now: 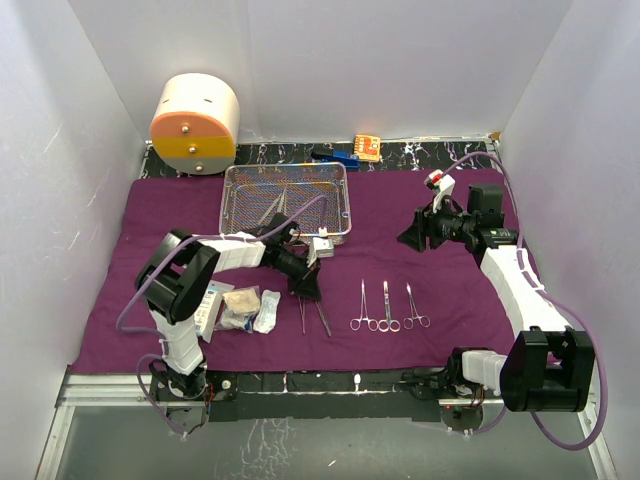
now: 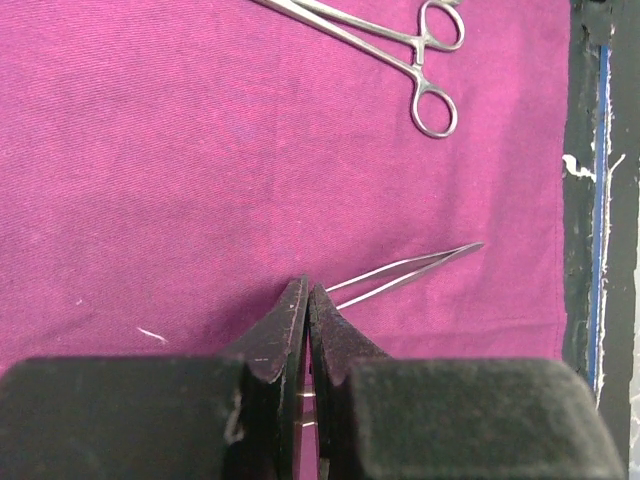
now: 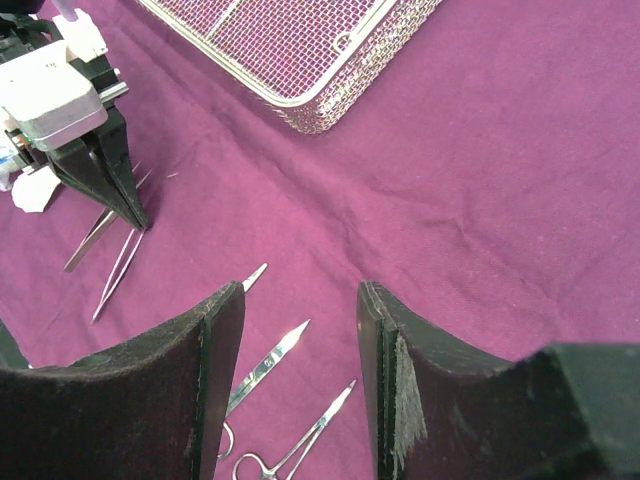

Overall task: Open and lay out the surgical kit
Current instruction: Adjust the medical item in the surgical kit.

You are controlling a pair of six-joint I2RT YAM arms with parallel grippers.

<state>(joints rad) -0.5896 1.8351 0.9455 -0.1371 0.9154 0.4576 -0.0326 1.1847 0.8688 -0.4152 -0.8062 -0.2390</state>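
The purple cloth wrap (image 1: pixel 450 300) lies spread flat. On it at the back stands the wire-mesh tray (image 1: pixel 228 200), with some steel instruments (image 1: pixel 275 205) inside. My left gripper (image 1: pixel 306 290) is shut, its tips (image 2: pixel 308 285) down at the cloth beside the end of the thin tweezers (image 2: pixel 410 270). A second slim instrument (image 3: pixel 90 240) lies beneath it. Two forceps (image 1: pixel 387 308) with a pair of scissors between them lie in a row to its right. Gauze (image 1: pixel 240 302) and packets (image 1: pixel 268 310) sit to its left. My right gripper (image 1: pixel 408 238) hangs open and empty (image 3: pixel 300 290) above the forceps tips (image 3: pixel 270 360).
A cream-and-orange drum (image 1: pixel 195 125) stands at the back left. Small orange (image 1: pixel 367 147) and blue (image 1: pixel 340 156) items lie behind the cloth. White walls close in the left, back and right. The black table edge (image 2: pixel 590 200) runs along the cloth's near side.
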